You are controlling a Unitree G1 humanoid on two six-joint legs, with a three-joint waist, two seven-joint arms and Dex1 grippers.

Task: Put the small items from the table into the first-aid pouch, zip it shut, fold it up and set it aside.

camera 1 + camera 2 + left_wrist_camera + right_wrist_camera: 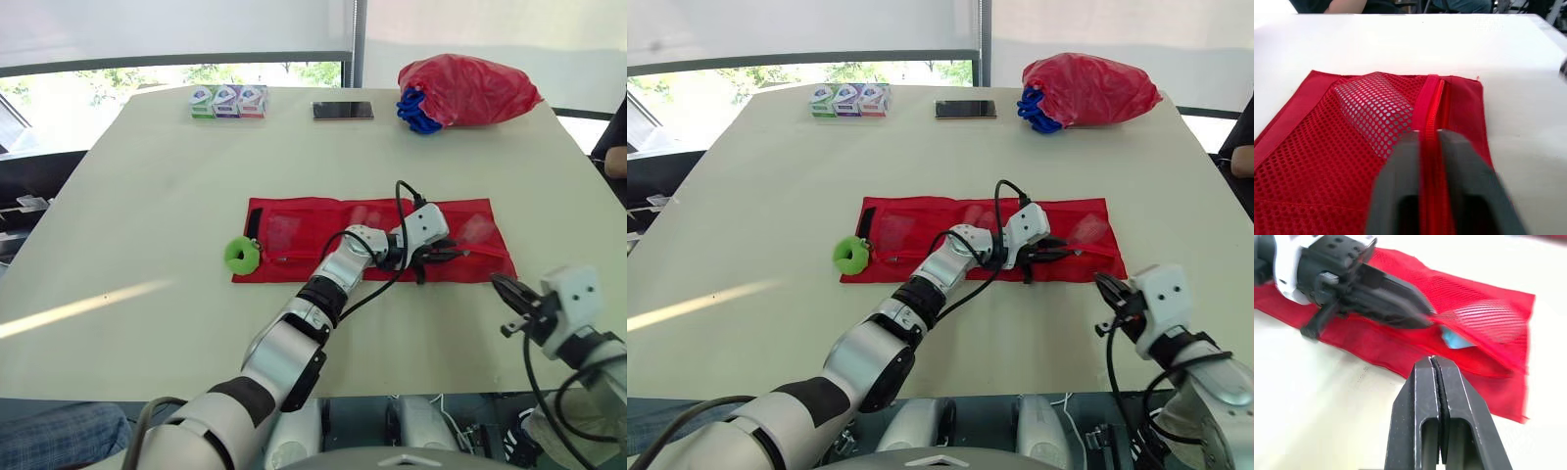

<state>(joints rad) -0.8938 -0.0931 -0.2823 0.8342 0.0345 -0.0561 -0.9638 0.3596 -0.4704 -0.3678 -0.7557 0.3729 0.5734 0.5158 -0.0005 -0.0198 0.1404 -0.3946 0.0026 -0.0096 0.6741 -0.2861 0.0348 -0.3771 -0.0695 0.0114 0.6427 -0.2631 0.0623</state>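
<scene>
The red first-aid pouch [304, 235] lies unfolded and flat in the middle of the table. Its mesh pockets hold small items, among them a light blue one [1452, 339]. My left gripper [458, 254] rests on the pouch's right part, shut on the red zipper [1431, 105] that runs between its fingers. A green roll [241, 256] sits against the pouch's left end. My right gripper [506, 288] hovers off the pouch's front right corner, shut with nothing in it.
Along the table's far side stand three small boxes [228, 101], a phone [343, 110] and a red plastic bag [470, 88] with blue handles. A person's arm [615, 157] shows at the right edge.
</scene>
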